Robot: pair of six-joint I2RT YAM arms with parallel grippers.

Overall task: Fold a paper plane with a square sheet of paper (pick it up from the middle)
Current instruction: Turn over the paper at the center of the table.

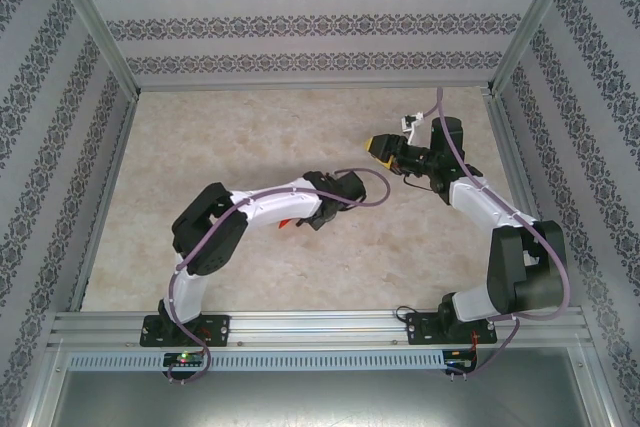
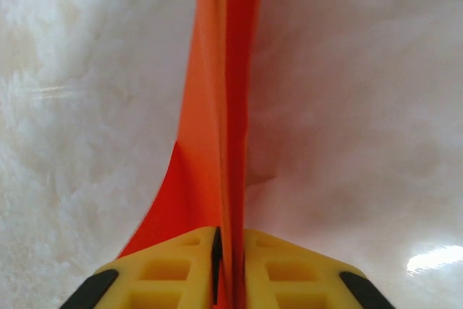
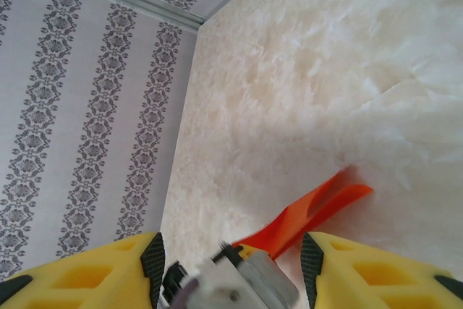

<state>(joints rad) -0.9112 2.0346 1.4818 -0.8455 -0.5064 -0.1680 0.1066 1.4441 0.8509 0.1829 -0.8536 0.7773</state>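
The paper plane point(image 2: 224, 106) is a narrow, folded strip of bright orange-red paper. In the left wrist view it runs straight away from the camera over the table. My left gripper point(image 2: 231, 240) is shut on its near end, one yellow finger close on each side. From above, a sliver of the paper plane point(image 1: 289, 223) peeks out under the left forearm beside the left gripper point(image 1: 312, 215). My right gripper point(image 1: 378, 147) hovers to the right of it, open, holding nothing. In the right wrist view the paper plane point(image 3: 318, 208) lies past the right gripper point(image 3: 231, 251).
The beige marbled table point(image 1: 250, 137) is walled by patterned panels point(image 1: 60, 147) on three sides. A metal rail point(image 1: 320, 327) along the near edge carries both arm bases. Part of the left arm's wrist point(image 3: 249, 280) shows beyond my right fingers.
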